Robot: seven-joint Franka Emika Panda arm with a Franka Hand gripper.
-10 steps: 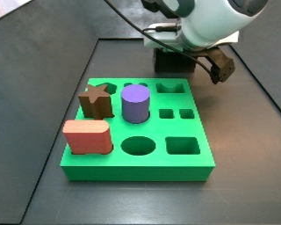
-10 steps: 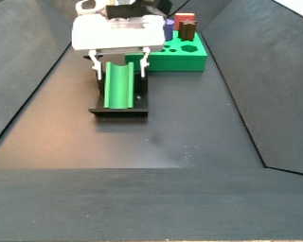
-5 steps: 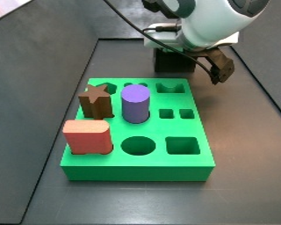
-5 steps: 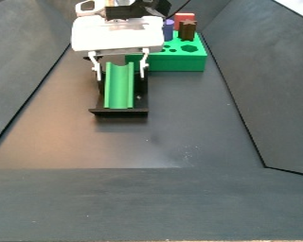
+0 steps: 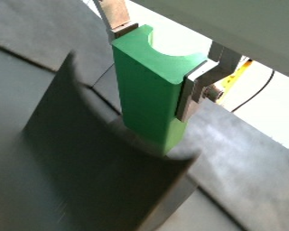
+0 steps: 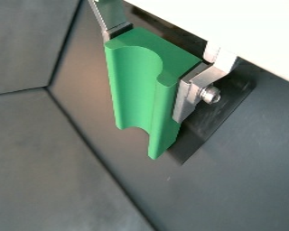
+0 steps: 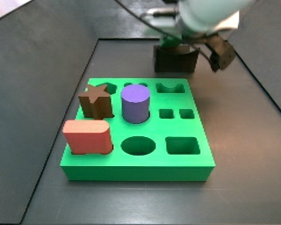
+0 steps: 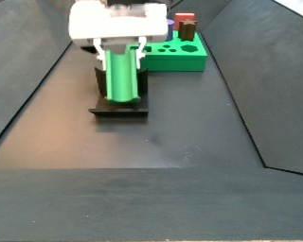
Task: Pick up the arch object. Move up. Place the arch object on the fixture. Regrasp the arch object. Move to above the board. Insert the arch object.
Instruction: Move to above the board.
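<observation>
My claw (image 8: pixel 120 64) clamps the green arch-shaped block (image 8: pixel 120 75), its long axis running down toward the dark blocky fixture (image 8: pixel 120 107). A wrist view reveals the block's notch (image 6: pixel 140 77). Only a side view shows the bright green holed board (image 7: pixel 137 132).

Tool (image 8: pixel 121 68) tilted over the fixture (image 8: pixel 120 106), silver fingers (image 6: pixel 193 88) clamped on the arch object (image 8: pixel 121 76).

Arch object (image 5: pixel 151 86) plain green, no pattern. Gripper (image 8: pixel 120 52) over fixture (image 8: pixel 120 107): white body, silver jaws with dark pads. Fixture black-brown. Board (image 7: pixel 167 149) bright green, carrying brown star peg (image 7: pixel 96 99), purple cylinder (image 7: pixel 134 103), salmon block (image 7: pixel 87 136). Table (image 8: pixel 141 189) dark grey.
</observation>
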